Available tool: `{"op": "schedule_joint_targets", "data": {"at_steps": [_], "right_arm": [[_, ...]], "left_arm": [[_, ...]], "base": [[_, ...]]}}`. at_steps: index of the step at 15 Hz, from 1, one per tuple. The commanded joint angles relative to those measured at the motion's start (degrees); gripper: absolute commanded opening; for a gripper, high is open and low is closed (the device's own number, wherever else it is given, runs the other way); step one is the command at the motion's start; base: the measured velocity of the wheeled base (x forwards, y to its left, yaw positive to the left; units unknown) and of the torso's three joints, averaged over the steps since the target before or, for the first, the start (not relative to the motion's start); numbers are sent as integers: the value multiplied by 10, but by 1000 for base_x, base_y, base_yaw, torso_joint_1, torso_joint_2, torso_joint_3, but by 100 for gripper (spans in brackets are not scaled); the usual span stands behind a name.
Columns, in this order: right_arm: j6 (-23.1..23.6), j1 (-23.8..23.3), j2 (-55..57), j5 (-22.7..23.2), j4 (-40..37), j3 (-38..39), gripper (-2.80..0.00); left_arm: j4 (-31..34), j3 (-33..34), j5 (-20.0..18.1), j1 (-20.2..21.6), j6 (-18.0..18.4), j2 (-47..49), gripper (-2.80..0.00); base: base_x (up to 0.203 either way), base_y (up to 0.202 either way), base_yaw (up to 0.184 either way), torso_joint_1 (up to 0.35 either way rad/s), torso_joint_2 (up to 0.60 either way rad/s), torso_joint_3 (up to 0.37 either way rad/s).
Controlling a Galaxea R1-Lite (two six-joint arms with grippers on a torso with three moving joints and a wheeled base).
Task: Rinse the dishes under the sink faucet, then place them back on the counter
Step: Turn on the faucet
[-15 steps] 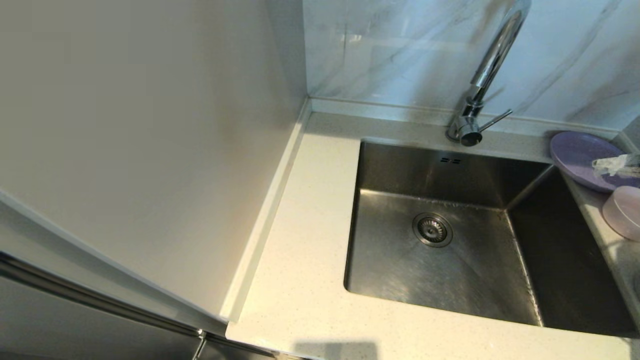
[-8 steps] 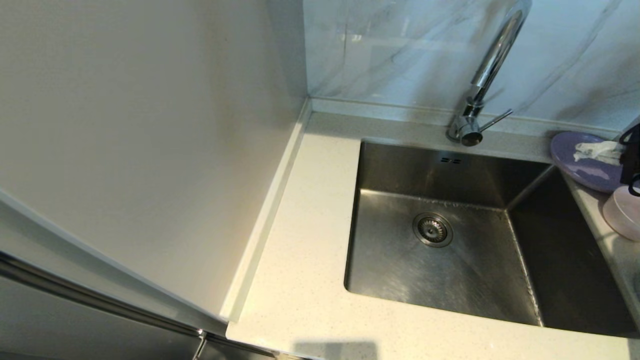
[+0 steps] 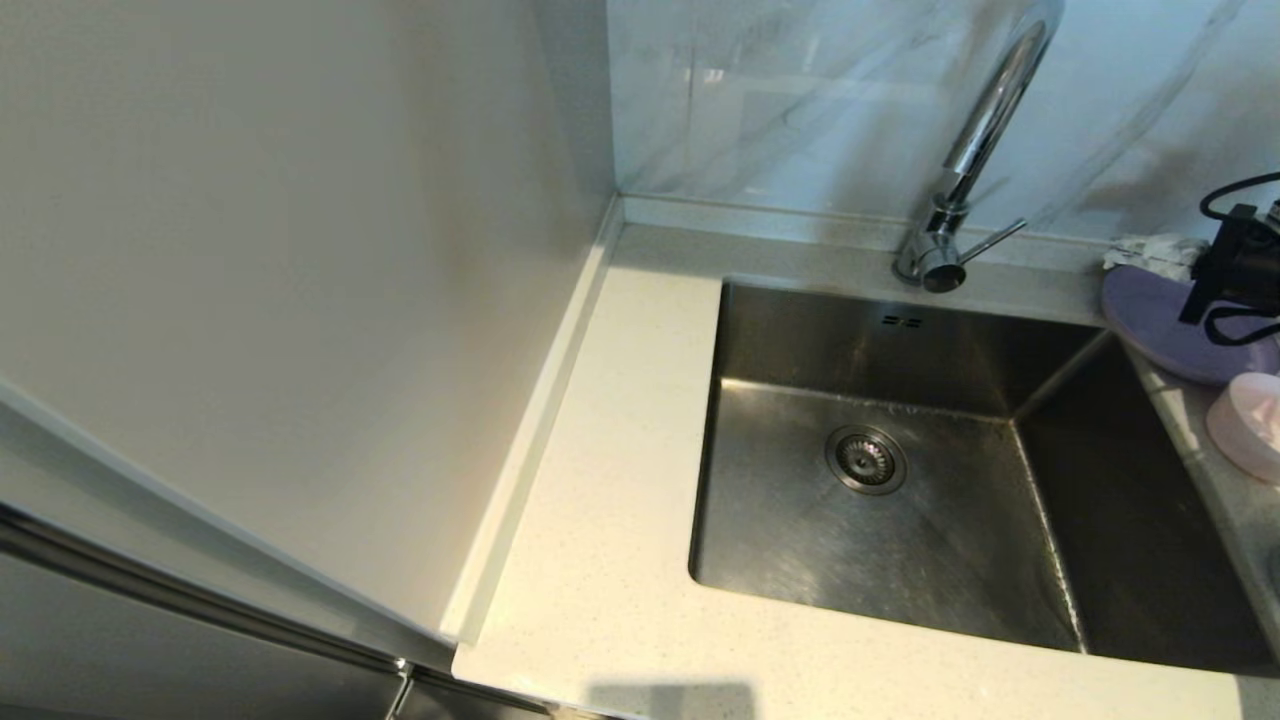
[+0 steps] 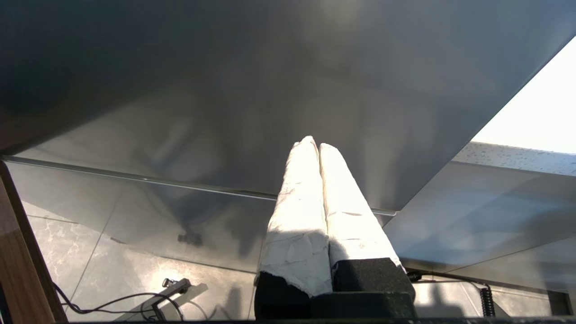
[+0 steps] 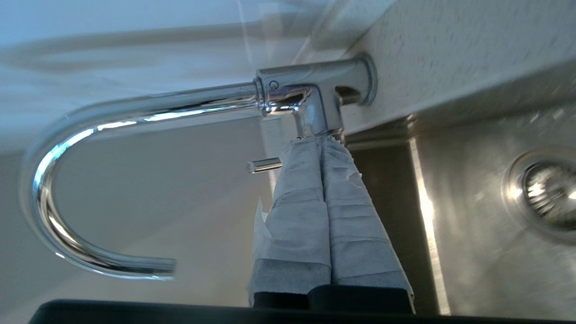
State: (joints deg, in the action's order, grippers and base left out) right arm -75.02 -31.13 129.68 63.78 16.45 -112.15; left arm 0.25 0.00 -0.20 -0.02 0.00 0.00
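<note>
The chrome faucet rises behind the steel sink, its thin lever pointing right. On the counter to the right of the basin lie a lilac plate and a pale pink bowl. My right gripper, fingers wrapped in white tape, hovers above the plate's far edge, shut and empty. Seen from the right wrist, the gripper points at the faucet base, with the lever just beside its tip. My left gripper hangs parked beside the counter, shut.
A tall cream panel walls off the counter's left side. Grey-veined marble runs behind the raised back edge. The round drain strainer sits mid-basin. A black cable loops off the right arm at the frame's edge.
My right gripper has travelled from over the plate's middle back and left towards the faucet, and its wrist has rolled. The dishes have not moved.
</note>
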Motion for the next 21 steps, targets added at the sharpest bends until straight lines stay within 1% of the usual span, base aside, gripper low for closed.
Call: {"op": "schedule_joint_targets", "data": {"at_steps": [1,3,6,7,9,12,14,15,17,19,20,21], "right_arm": [[-31,12,-4,4,2,8,-280],[-58,27,-4,4,3,15,-280],[-65,46,-6,3,21,30,-280],[-66,54,-6,1,35,33,-280],[-86,58,-6,-2,79,50,-280],[-135,59,-19,-14,128,72,-280],[-161,68,-41,-36,181,126,-280],[-183,74,-53,-46,214,156,-280],[-250,88,-75,-68,324,213,-280],[-307,102,-78,-102,407,228,-280],[-328,106,-73,-120,434,226,-280],[-333,110,-65,-126,442,221,-280]], "left_arm": [[0,0,0,0,0,0,-280],[0,0,0,0,0,0,-280],[0,0,0,0,0,0,-280],[0,0,0,0,0,0,-280],[0,0,0,0,0,0,-280],[0,0,0,0,0,0,-280],[0,0,0,0,0,0,-280],[0,0,0,0,0,0,-280],[0,0,0,0,0,0,-280],[0,0,0,0,0,0,-280],[0,0,-1,0,0,0,-280],[0,0,0,0,0,0,-280]], "base": [[0,0,0,0,0,0],[0,0,0,0,0,0],[0,0,0,0,0,0],[0,0,0,0,0,0],[0,0,0,0,0,0],[0,0,0,0,0,0],[0,0,0,0,0,0],[0,0,0,0,0,0],[0,0,0,0,0,0],[0,0,0,0,0,0],[0,0,0,0,0,0],[0,0,0,0,0,0]]}}
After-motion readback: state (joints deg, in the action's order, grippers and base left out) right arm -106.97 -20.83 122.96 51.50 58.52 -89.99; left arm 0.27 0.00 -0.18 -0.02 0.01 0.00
